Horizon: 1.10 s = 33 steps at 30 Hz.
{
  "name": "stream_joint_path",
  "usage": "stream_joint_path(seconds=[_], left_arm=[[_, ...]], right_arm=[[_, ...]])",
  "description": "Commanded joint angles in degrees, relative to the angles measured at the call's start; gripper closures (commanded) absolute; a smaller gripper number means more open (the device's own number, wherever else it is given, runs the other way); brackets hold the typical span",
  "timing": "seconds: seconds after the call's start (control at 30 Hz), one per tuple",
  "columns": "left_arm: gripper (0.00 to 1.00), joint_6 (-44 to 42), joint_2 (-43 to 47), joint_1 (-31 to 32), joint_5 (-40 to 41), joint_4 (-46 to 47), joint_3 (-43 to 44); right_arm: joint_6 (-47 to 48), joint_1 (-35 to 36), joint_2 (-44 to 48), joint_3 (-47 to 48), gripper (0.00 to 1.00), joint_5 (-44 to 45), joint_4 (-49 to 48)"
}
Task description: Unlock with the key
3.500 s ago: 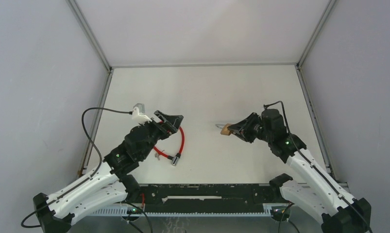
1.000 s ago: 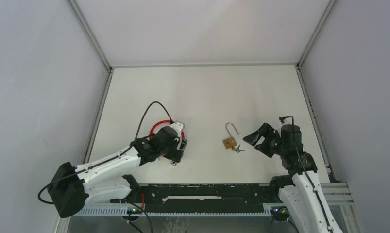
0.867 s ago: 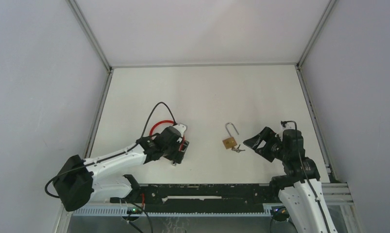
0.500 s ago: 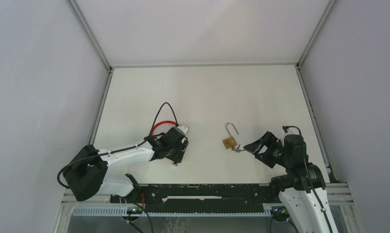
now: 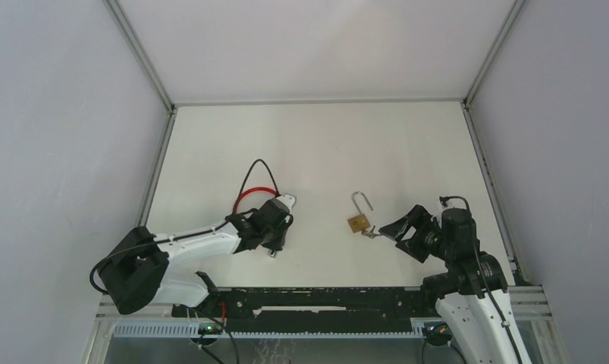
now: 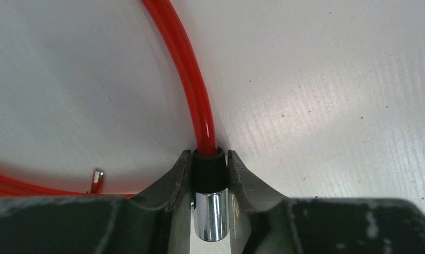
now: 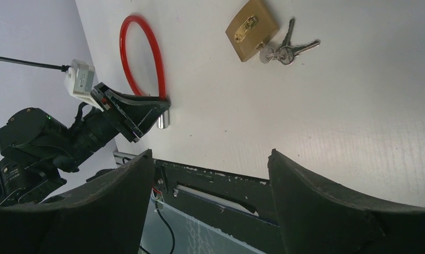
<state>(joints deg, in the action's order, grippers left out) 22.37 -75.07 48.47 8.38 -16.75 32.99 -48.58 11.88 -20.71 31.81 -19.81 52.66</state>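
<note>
A brass padlock [image 5: 356,223] lies flat on the white table [image 5: 324,144]. Its shackle [image 5: 362,202] points toward the far edge, and a small bunch of keys [image 5: 371,233] touches its keyway end on the near right. One key sits in the keyway. In the overhead view one leg of the shackle appears to stand free of the body.

The right gripper [image 5: 390,235] hangs just beyond the keys from the padlock, its jaws spread wide and holding nothing. The padlock's long axis runs far to near, so its key end faces roughly toward this claw. The keys lie between claw and lock, fanned away from the body.

Well apart to the padlock's left, the left gripper [image 6: 209,161] is clenched on the cable end [image 6: 209,211]. That is the black collar and chrome tip of a looped red cable [image 5: 249,196], and the fingers press it from both sides against the table.

The right arm is by far the nearer to the keys. Any grasp from there would likely be a short reach toward the padlock, and the bunch could skid on the smooth surface.
</note>
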Motion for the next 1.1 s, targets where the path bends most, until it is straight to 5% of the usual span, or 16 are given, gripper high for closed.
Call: stream_joint_path(seconds=[0.0,0.33,0.7,1.07], left_arm=[[0.91,-3.8,1.7,0.1,1.0,-2.4,3.6],[0.91,-2.0,-3.9,1.3,-0.1,-6.3,15.7],[0.89,24.9,-22.2,5.8,-3.3,-9.7,29.4],[0.86,41.9,-34.3,5.9,-4.2,-12.3,44.3]], right_arm=[[-1.6,0.8,-0.1,2.5,0.16,-0.2,-3.3],[-2.3,1.1,2.0,2.8,0.16,0.4,-1.4],[-2.1,1.1,5.0,4.3,0.16,2.1,5.0],[-2.7,1.0,9.0,6.3,0.16,3.5,11.4]])
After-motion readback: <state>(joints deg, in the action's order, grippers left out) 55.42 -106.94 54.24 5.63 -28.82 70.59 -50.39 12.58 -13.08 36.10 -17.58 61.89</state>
